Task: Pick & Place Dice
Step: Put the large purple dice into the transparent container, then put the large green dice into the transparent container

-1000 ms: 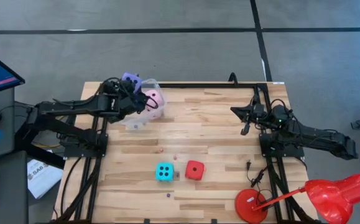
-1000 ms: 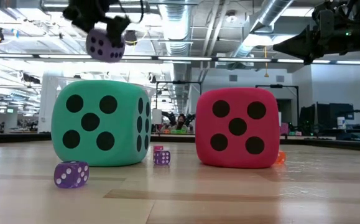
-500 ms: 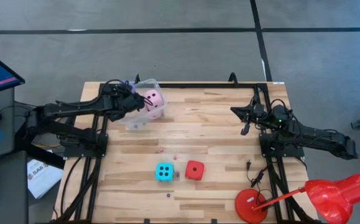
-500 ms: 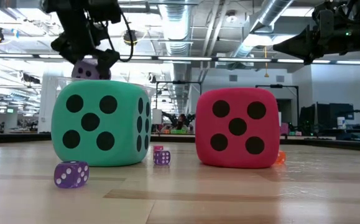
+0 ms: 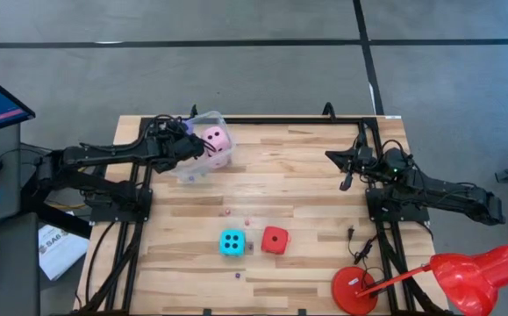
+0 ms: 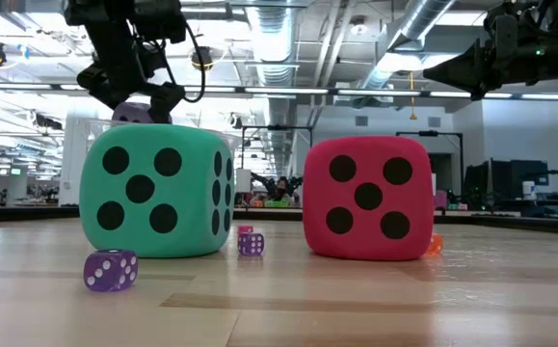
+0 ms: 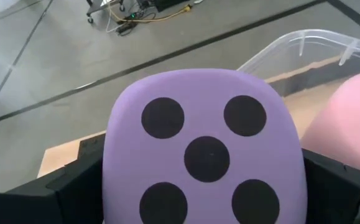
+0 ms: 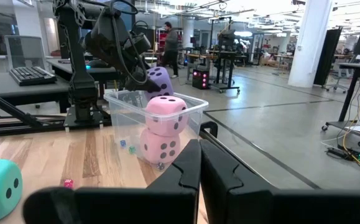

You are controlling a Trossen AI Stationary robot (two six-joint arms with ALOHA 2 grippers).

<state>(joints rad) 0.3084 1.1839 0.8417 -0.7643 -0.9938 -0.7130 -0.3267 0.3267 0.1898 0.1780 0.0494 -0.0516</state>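
My left gripper [image 5: 182,142] is spread wide around the violet-blue die [image 7: 204,149] at the clear plastic tub [image 5: 203,147], in the table's far-left corner. In the right wrist view the violet-blue die [image 8: 160,81] hangs just above the tub's rim [image 8: 158,99], beside two pale pink dice stacked inside, upper [image 8: 165,114] on lower [image 8: 160,145]. The cyan die [image 5: 232,242] and red die [image 5: 275,239] rest flat on the table near its near edge. My right gripper [image 5: 345,171] waits shut above the table's right side. My left gripper pinches the violet-blue die between its two fingers [image 7: 74,186], one on each of two opposite side faces [image 7: 114,162]. The five-pip face points back at the wrist camera. The fingers come slanting down from the table's left. The die is lifted clear of table and tub.
Tiny dice lie scattered mid-table: a purple one [image 6: 110,270] and another [image 6: 251,244] show in the low view. A red desk lamp [image 5: 464,274] stands at the near right corner. Bare wood lies between the tub and the two big dice.
My left gripper has come down with the violet-blue die, from well above the tub to just over its rim, drawing slightly toward the table's left. It has stayed spread wide around the die. Most of the drop came early; the last half second shows almost no motion.
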